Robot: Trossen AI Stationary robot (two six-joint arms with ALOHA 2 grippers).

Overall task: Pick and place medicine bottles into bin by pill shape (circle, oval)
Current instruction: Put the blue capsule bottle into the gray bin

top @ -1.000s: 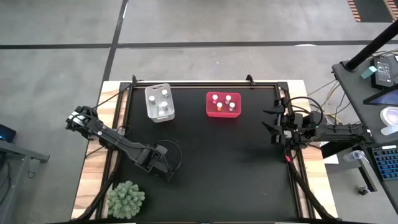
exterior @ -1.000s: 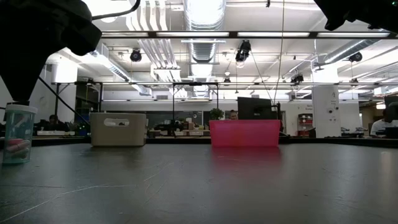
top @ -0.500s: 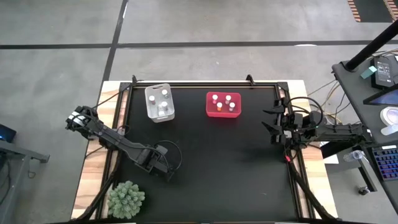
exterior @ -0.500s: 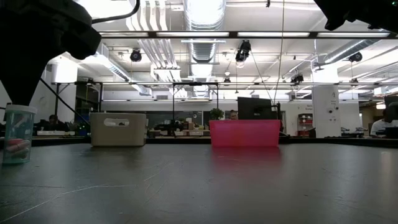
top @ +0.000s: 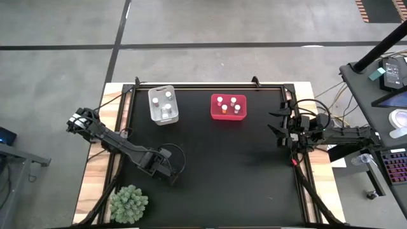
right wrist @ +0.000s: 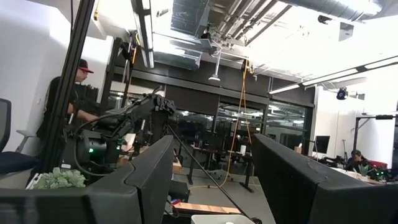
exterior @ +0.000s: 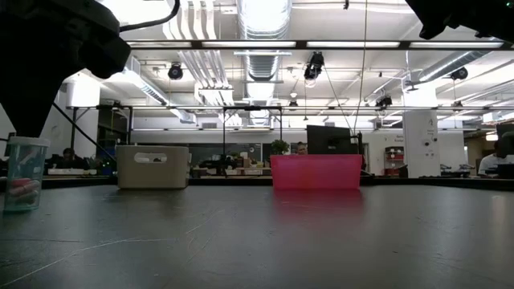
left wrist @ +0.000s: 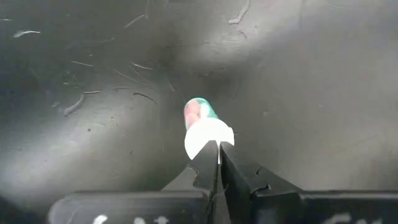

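Note:
One medicine bottle [exterior: 22, 172] with a white cap [left wrist: 208, 134], a clear greenish body and red pills stands upright on the black mat at the near left. My left gripper [left wrist: 217, 148] hangs straight over it, pointing down, fingers shut, tips at the cap; in the high view [top: 170, 177] it hides the bottle. The whitish-clear bin [top: 163, 105] and the red bin [top: 228, 107] stand at the far side, each with white-capped bottles inside. My right gripper [top: 275, 124] waits open and empty at the table's right edge; it also shows in the right wrist view [right wrist: 211, 180]. My left gripper's shut fingertips [left wrist: 210, 155] point down at the top of the bottle's white cap [left wrist: 200, 138]. I cannot tell whether they touch the cap or hang just above it. The bottle stands upright on the mat.
A green spiky plant [top: 129, 203] sits at the near left corner, close to my left arm. The black mat [top: 229, 172] lies bare between the bins and the near edge. A desk with equipment [top: 388, 95] stands beyond the right edge.

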